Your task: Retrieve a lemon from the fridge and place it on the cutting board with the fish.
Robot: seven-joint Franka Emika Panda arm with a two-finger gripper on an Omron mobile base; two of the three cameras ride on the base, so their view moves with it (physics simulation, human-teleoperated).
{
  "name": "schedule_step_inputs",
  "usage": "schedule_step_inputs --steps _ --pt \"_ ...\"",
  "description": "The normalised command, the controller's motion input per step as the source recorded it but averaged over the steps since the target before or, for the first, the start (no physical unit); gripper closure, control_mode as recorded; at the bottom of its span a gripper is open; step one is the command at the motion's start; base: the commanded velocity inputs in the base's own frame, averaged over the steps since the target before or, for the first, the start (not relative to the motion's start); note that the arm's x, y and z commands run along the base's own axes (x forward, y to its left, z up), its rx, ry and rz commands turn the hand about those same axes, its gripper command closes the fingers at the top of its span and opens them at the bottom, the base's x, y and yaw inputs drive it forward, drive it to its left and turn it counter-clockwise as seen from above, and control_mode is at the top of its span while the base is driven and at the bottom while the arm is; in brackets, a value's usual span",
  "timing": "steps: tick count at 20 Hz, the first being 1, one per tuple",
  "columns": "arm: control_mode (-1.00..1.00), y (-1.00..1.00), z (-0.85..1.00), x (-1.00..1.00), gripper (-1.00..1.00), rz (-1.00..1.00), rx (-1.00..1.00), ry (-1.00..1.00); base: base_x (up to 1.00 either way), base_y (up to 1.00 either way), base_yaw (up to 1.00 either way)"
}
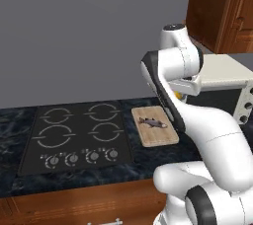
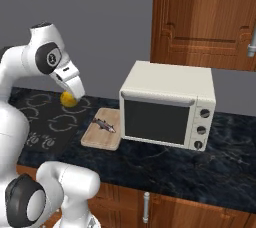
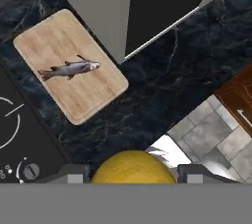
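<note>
My gripper (image 2: 69,99) is shut on the lemon (image 2: 68,100), a round yellow fruit, and holds it in the air above the counter, on my side of the cutting board. In the hand view the lemon (image 3: 132,167) sits between my two fingertips at the bottom. The tan cutting board (image 2: 100,137) lies on the dark counter just left of the white oven, with the slim grey fish (image 2: 104,124) on it. The board (image 1: 159,138) and fish (image 1: 152,123) also show right of the burners. From the hand, the board (image 3: 96,93) and fish (image 3: 69,69) are at the upper left. The fridge is out of view.
A white countertop oven (image 2: 167,104) stands right of the board, close to its edge. The black stovetop (image 1: 76,135) with its knobs lies to the left. Wooden cabinets (image 2: 200,17) hang above. Dark marble counter (image 2: 165,167) extends in front of the oven.
</note>
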Motion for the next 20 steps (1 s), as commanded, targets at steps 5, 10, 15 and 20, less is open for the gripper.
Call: schedule_step_inputs --steps 5,10,15,20 --pt "-1.0 -0.05 -0.62 0.58 1.0 -0.2 0.02 0.16 0.0 0.0 0.0" --pt "-1.0 -0.14 -0.6 0.61 1.0 -0.14 0.0 0.06 0.0 0.0 0.0" --pt "-1.0 -0.1 -0.57 0.62 1.0 -0.07 0.0 0.01 0.0 0.0 0.0" --pt "-1.0 0.0 -0.48 0.74 1.0 -0.09 0.0 0.0 0.0 0.0 0.0"
